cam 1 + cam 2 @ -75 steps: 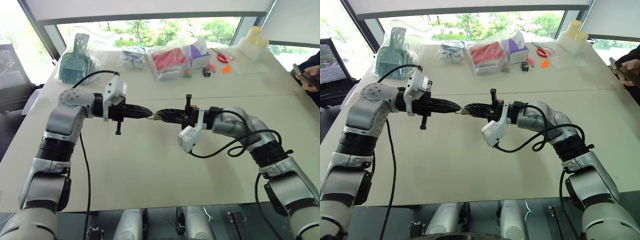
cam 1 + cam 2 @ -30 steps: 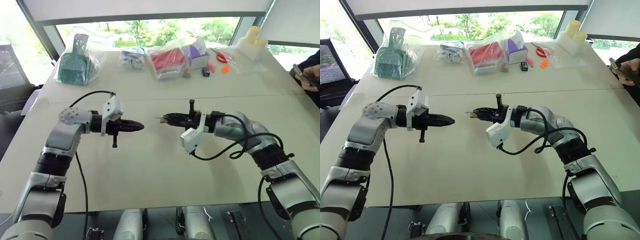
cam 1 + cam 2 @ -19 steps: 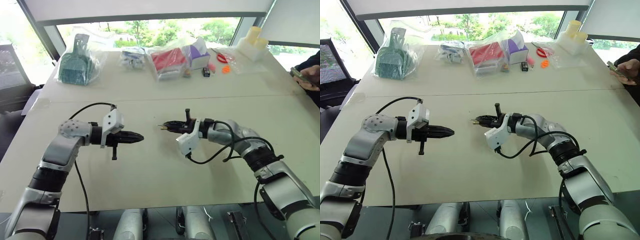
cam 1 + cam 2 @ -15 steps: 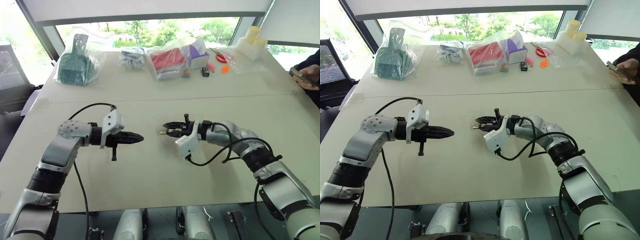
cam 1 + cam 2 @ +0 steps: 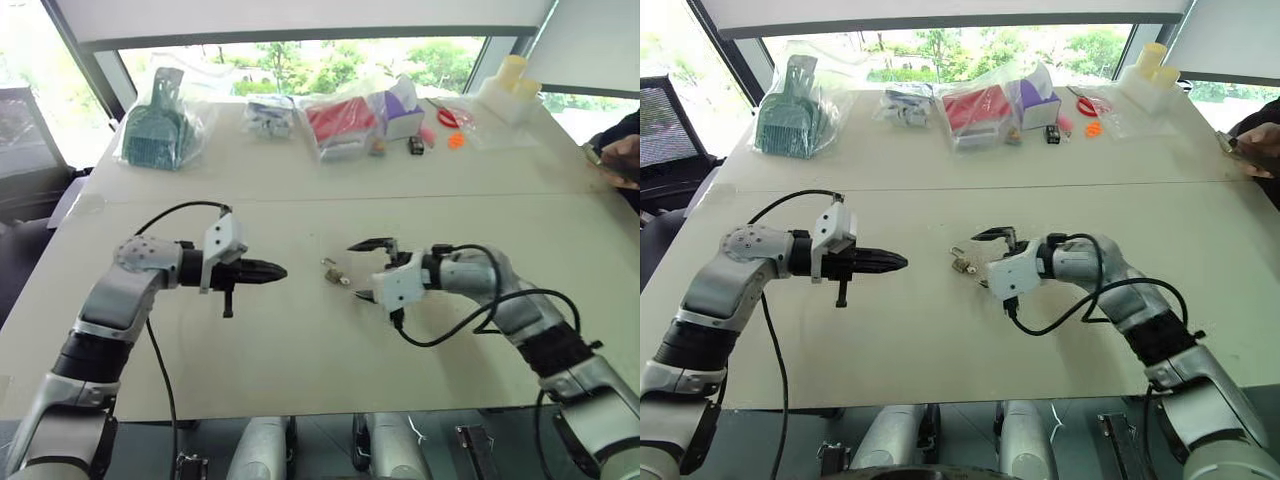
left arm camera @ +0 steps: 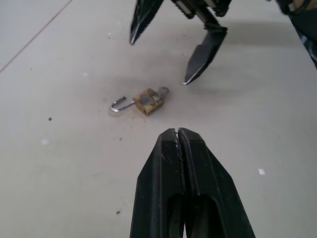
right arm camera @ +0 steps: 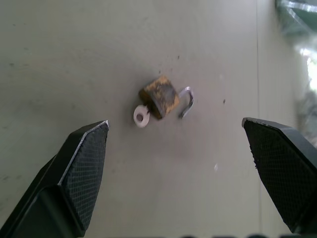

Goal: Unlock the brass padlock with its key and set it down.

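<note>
Small yellow-gold brass padlock (image 7: 159, 96), silvery shackle swung open, key (image 7: 141, 116) in base, lay flat on pale table (image 5: 300, 340). Right gripper (image 5: 367, 270) nearer, fingers spread wide. Left gripper (image 5: 272, 271) pressed together, empty, farther off.

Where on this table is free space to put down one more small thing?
The near table, in front of the brass padlock and both arms, is bare. So is the middle band behind the open right tool and shut left tool. The far edge is crowded with bags. Between the tools lies the padlock.
</note>
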### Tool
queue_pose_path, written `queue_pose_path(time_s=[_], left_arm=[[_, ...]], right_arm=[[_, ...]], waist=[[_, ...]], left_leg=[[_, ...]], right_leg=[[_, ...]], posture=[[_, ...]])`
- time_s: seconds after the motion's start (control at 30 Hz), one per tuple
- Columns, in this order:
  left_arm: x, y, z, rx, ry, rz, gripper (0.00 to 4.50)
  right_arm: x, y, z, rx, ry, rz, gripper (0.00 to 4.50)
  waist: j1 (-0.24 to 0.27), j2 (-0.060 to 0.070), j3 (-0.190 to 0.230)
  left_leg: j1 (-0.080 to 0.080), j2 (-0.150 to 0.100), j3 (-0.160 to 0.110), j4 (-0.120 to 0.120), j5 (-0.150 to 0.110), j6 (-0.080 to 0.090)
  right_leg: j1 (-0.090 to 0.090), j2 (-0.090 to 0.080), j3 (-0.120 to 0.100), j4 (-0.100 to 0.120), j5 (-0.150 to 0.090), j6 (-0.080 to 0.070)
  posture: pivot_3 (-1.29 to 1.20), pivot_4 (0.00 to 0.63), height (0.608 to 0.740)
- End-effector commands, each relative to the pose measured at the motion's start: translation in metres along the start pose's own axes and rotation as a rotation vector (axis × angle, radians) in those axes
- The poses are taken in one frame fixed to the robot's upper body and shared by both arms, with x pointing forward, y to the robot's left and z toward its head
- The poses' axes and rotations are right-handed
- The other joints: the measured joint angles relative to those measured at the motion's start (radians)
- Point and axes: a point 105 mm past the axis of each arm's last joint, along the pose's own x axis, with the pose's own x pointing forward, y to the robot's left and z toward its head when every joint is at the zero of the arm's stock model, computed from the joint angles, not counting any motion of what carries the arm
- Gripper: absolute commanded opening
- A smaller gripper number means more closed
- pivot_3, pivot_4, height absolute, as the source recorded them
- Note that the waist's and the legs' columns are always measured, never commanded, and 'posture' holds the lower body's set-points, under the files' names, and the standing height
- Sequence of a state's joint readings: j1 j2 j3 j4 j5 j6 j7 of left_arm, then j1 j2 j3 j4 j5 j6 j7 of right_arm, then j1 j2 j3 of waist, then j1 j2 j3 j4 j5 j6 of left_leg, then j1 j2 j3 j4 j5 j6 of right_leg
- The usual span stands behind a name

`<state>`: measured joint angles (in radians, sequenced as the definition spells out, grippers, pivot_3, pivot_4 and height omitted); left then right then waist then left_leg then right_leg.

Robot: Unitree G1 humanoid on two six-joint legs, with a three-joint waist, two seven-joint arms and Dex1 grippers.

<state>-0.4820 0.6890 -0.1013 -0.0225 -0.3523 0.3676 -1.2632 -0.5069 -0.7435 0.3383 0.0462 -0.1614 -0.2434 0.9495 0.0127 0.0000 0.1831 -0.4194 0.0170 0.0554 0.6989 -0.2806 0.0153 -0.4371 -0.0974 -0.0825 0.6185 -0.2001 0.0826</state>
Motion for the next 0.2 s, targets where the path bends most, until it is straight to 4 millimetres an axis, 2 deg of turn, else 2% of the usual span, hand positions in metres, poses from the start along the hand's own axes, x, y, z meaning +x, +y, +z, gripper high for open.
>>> queue_pose_path(time_s=[0.03, 0.1, 0.2], left_arm=[[-0.005, 0.001, 0.014, 0.048, -0.022, 0.009, 0.00], [-0.009, 0.002, 0.016, 0.055, -0.019, 0.017, 0.00], [-0.012, 0.002, 0.017, 0.055, -0.017, 0.021, 0.00]], right_arm=[[-0.021, -0.016, 0.012, 0.099, -0.017, -0.025, 4.45], [-0.036, -0.023, 0.011, 0.214, -0.003, -0.051, 4.45], [-0.048, -0.029, 0.013, 0.306, 0.007, -0.068, 4.45]], waist=[[-0.002, 0.000, 0.000], [-0.002, 0.000, 0.000], [-0.001, 0.000, 0.000]], left_leg=[[0.000, 0.000, 0.000, 0.000, 0.000, 0.000], [0.001, 0.000, 0.000, 0.000, 0.000, 0.000], [0.001, 0.001, 0.000, -0.001, 0.000, 0.000]], right_leg=[[0.000, 0.000, 0.000, 0.000, 0.000, 0.000], [0.000, 0.000, 0.000, 0.000, 0.000, 0.000], [0.000, 0.000, 0.000, 0.001, 0.000, 0.000]], posture=[[0.00, 0.150, 0.740], [0.00, 0.150, 0.740], [0.00, 0.150, 0.740]])
